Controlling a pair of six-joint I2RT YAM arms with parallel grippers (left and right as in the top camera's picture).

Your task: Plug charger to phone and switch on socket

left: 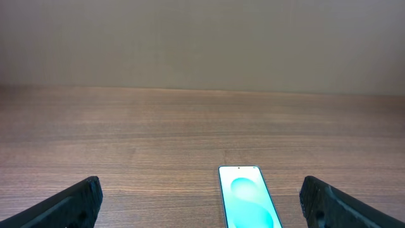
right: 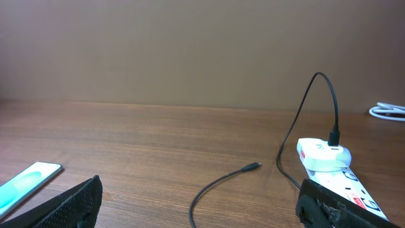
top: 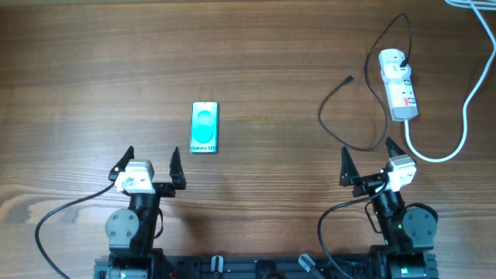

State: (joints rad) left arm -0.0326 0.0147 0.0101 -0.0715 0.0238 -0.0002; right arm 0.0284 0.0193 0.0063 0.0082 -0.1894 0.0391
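From above, the phone (top: 204, 128) lies flat on the brown table (top: 271, 54), a bit left of the middle, with its green screen facing up. The left gripper (top: 152, 157) sits just below it. Its two fingers are spread wide and hold nothing. The socket (top: 397, 94) lies far to the right, with a plug stuck in its top end. The charger (top: 322, 116) is a thin black cable. It goes up from that plug, curls down in a big loop and passes close by the right gripper (top: 368, 153). Its small tip (top: 350, 78) rests on the table to the left of the socket, well apart from the phone. The right gripper is wide open too, and empty. A thick white cord (top: 465, 116) bends away from the socket on the right.

In the left wrist view, the phone (left: 249, 196) lies between the two dark fingers (left: 69, 206), nearer the right one, and nothing touches it.

In the right wrist view, the fingers (right: 69, 206) are far apart. The charger tip (right: 253, 166) lies on the wood ahead. The socket (right: 326, 158) is at the right and the phone (right: 25, 183) is at the far left.
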